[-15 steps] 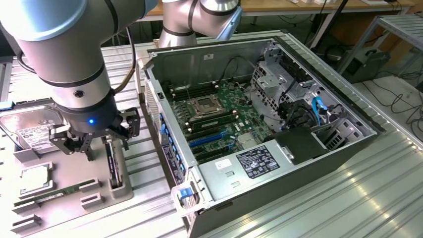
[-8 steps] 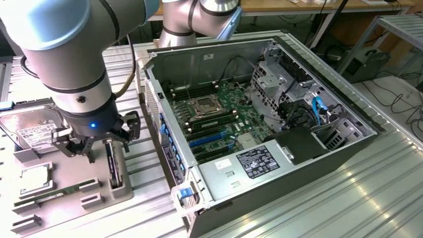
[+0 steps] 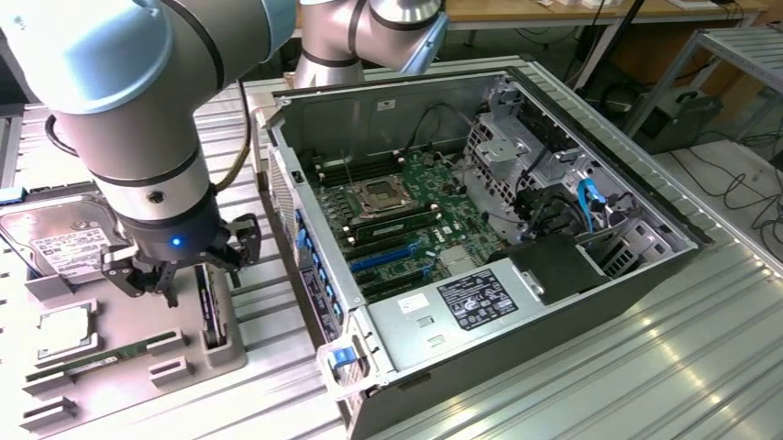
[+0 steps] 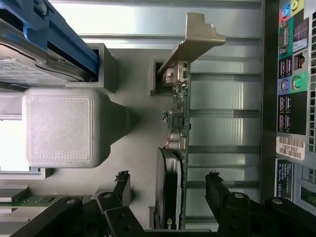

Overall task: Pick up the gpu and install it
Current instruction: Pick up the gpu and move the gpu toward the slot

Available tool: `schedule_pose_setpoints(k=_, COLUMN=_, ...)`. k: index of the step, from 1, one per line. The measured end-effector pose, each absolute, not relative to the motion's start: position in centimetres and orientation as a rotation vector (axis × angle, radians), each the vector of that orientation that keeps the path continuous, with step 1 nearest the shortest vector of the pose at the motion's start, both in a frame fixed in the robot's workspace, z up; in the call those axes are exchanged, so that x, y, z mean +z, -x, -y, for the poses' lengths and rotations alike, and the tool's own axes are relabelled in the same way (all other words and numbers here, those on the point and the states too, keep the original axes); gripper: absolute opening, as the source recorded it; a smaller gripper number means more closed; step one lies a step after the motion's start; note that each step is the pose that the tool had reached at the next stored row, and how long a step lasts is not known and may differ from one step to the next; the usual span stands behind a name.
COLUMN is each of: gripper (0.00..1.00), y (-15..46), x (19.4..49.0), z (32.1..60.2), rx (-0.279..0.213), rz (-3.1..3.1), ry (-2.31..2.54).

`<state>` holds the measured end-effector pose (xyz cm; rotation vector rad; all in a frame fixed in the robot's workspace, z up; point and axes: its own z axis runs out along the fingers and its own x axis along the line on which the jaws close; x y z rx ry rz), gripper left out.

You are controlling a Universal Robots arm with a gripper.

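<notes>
Wrist view has the gripper (image 4: 168, 178) astride the gpu (image 4: 178, 113). Its two dark fingers (image 4: 122, 180) are spread wide, one on each side of the card and clear of it, so nothing is gripped. The card stands on edge in a slot of the grey holder (image 3: 183, 362), at the lower left of the exterior view, beside the open computer case (image 3: 367, 110). I judge the pick-up is in hand, at the point of the grasp. That calls for the fingers to close squarely on the thin board without tilting it in its slot.
</notes>
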<state>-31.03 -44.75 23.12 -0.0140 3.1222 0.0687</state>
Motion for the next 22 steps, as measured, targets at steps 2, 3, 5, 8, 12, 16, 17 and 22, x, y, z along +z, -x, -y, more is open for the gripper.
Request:
schedule_pose_setpoints(k=2, gripper=0.72, y=31.04, x=22.86, z=44.75, rx=0.069, rz=-3.122, ry=0.01)
schedule_pose_setpoints(k=3, gripper=0.72, y=31.04, x=22.79, z=44.74, rx=0.069, rz=-3.122, ry=0.008)
schedule_pose_setpoints(k=5, gripper=0.71, y=31.05, x=22.76, z=44.75, rx=0.068, rz=-3.122, ry=0.007)
schedule_pose_setpoints(k=8, gripper=0.57, y=31.04, x=22.6, z=44.74, rx=0.069, rz=-3.122, ry=0.007)
schedule_pose_setpoints(k=12, gripper=0.51, y=31.05, x=22.37, z=44.75, rx=0.068, rz=-3.122, ry=0.007)
schedule_pose_setpoints(k=16, gripper=0.51, y=31.05, x=22.26, z=44.75, rx=0.068, rz=-3.122, ry=0.007)
schedule_pose_setpoints(k=17, gripper=0.51, y=31.04, x=22.23, z=44.74, rx=0.069, rz=-3.122, ry=0.007)
schedule_pose_setpoints(k=22, gripper=0.36, y=31.04, x=22.16, z=44.74, rx=0.068, rz=-3.122, ry=0.007)
